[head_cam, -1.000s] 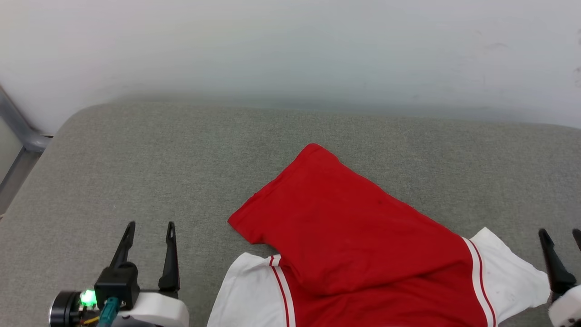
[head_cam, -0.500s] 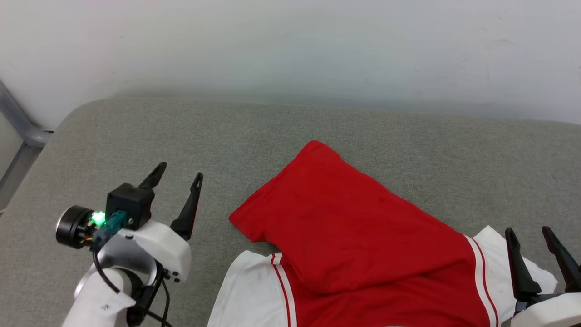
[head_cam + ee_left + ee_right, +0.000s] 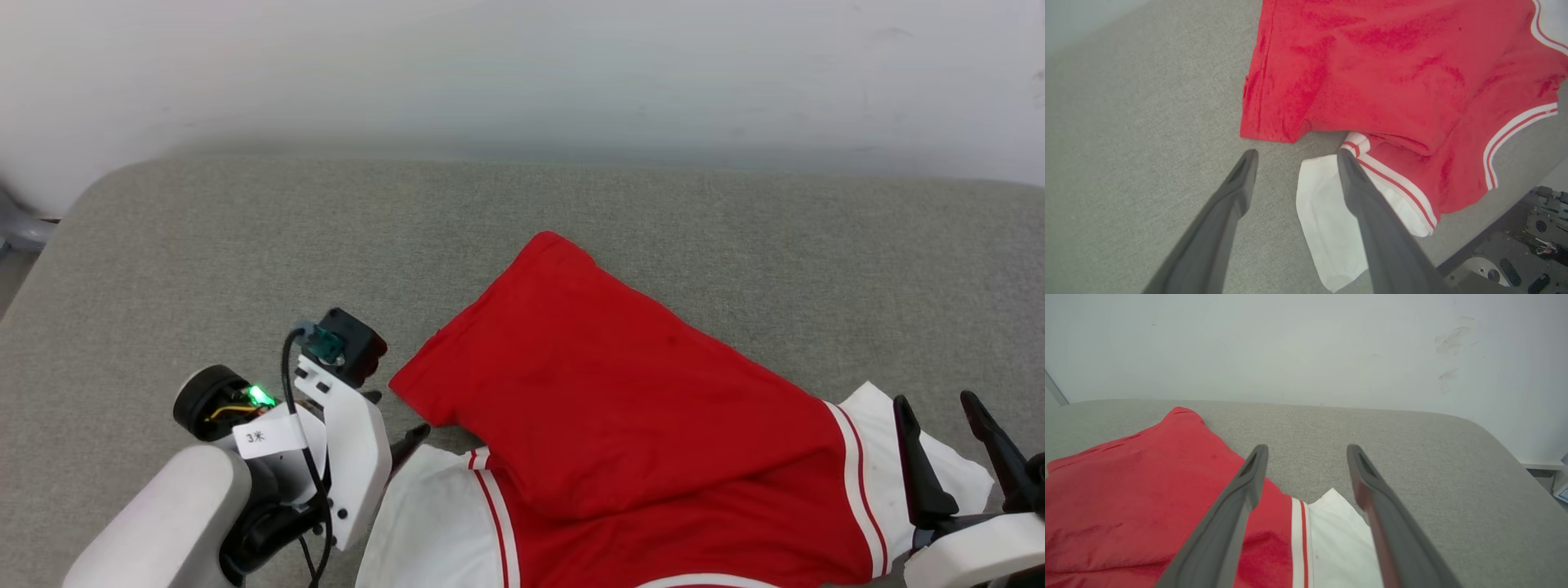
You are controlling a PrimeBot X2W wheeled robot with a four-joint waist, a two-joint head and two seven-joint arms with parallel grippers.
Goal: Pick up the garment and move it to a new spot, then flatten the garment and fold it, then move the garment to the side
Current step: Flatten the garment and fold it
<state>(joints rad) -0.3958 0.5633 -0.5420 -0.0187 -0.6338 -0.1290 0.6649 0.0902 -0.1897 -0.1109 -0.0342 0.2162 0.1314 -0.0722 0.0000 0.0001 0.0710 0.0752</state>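
The garment [image 3: 637, 408] — a red jersey-style T-shirt with white short sleeves and red-and-white striped trim — lies rumpled on the grey fabric-covered table [image 3: 245, 245]. It sits at the near edge, right of the middle, with a red flap doubled over the body and one corner pointing toward the pale wall [image 3: 522, 73]. Plain red faces up; no lettering can be seen.

Within the last second the left pincer [image 3: 1296, 153] has swung in from the near-left corner and tipped downward. Its two dark fingers are apart, one over bare grey cloth and the other over the edge of the white left sleeve [image 3: 1327, 212], close to the corner of the red flap. Whether that finger touches the sleeve I cannot tell. The right pincer [image 3: 933, 400] has edged inward too and stands over the white right sleeve [image 3: 878, 457], fingers likewise spread and holding nothing. The head camera has shifted a little, so the garment's small slide in that view is not its own move; its folds look unchanged.

I judge this to be the reach before the first pick-up: each arm lines up on a sleeve and neither has closed on cloth, so moving, flattening and folding all lie ahead.

As for containers, nothing here boxes the garment — it rests directly on the table's top.
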